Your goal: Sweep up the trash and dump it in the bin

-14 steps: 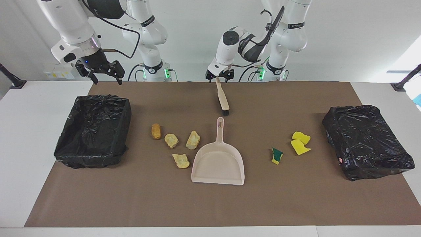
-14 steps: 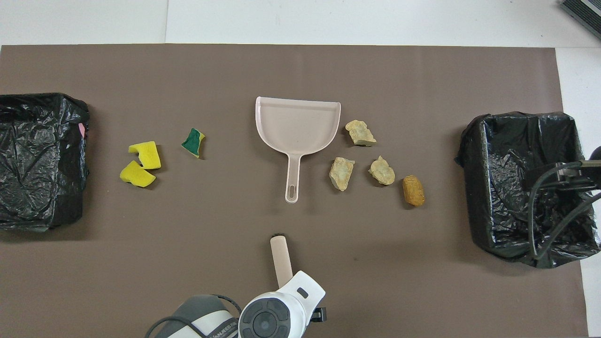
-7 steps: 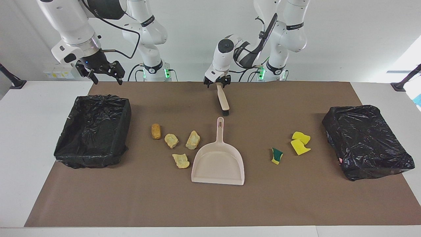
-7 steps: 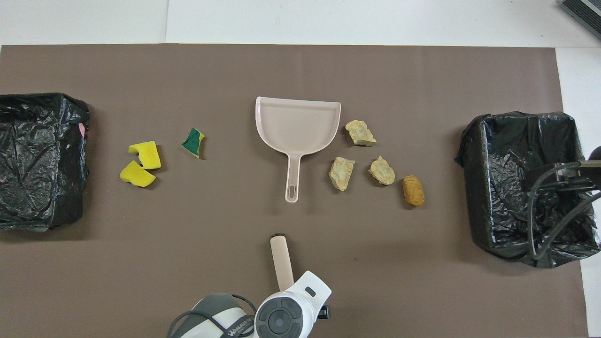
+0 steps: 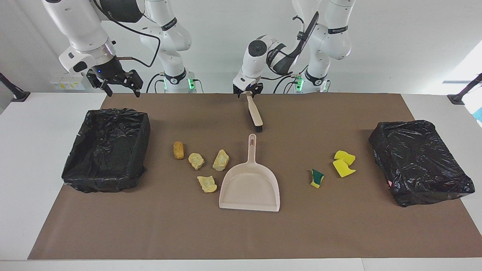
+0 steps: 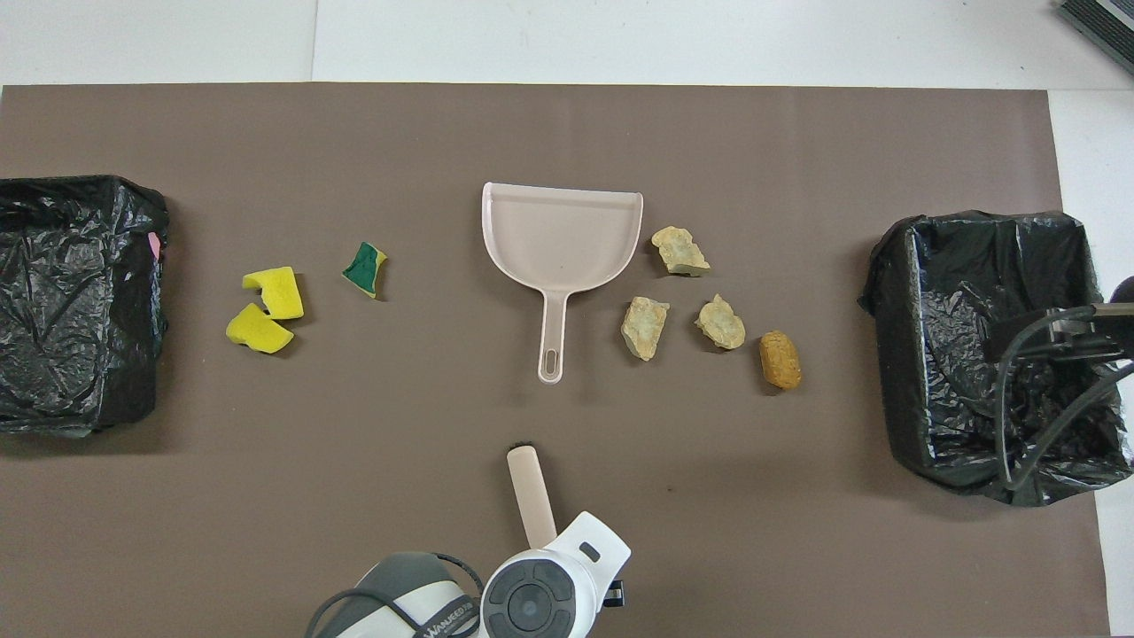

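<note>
Left pincer (image 5: 248,93) narrowed around brush (image 5: 255,113) handle, hidden overhead by its wrist.

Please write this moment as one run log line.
left gripper at brush handle | right gripper open, waiting | trash on mat, dustpan empty

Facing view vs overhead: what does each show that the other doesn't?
Facing only: left pincer at the brush handle's end; right pincer open, raised by the open bin; both arm bases. Overhead only: the left arm's wrist from above, hiding that pincer. Both: brush, dustpan, three sponge bits, four tan lumps, open bin, bag-covered bin.
</note>
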You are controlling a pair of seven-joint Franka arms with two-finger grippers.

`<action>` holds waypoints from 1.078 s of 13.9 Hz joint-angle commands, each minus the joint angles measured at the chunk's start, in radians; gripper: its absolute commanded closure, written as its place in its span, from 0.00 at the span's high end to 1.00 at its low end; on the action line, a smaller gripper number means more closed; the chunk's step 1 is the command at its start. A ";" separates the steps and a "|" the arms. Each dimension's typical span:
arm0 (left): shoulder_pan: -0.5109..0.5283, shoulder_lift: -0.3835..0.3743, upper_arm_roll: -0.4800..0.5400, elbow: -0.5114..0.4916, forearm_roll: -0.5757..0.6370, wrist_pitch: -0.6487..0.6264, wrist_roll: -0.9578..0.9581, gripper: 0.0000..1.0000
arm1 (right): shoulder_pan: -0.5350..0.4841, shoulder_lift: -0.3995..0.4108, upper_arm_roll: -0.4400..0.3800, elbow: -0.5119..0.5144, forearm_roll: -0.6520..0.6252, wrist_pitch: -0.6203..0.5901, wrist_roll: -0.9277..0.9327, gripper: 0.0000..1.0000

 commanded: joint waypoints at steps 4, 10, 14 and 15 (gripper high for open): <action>0.016 -0.013 0.015 -0.005 -0.015 -0.046 -0.018 0.10 | 0.014 -0.031 0.011 -0.057 0.025 0.012 0.009 1.00; 0.094 -0.048 0.018 0.052 -0.012 -0.190 -0.004 0.00 | 0.115 -0.002 0.014 -0.119 0.027 0.133 0.034 1.00; 0.236 -0.091 0.024 0.129 0.052 -0.349 0.098 0.00 | 0.249 0.073 0.014 -0.160 0.025 0.317 0.233 1.00; 0.319 -0.103 0.024 0.155 0.068 -0.404 0.173 0.00 | 0.280 0.103 0.014 -0.160 0.025 0.343 0.289 1.00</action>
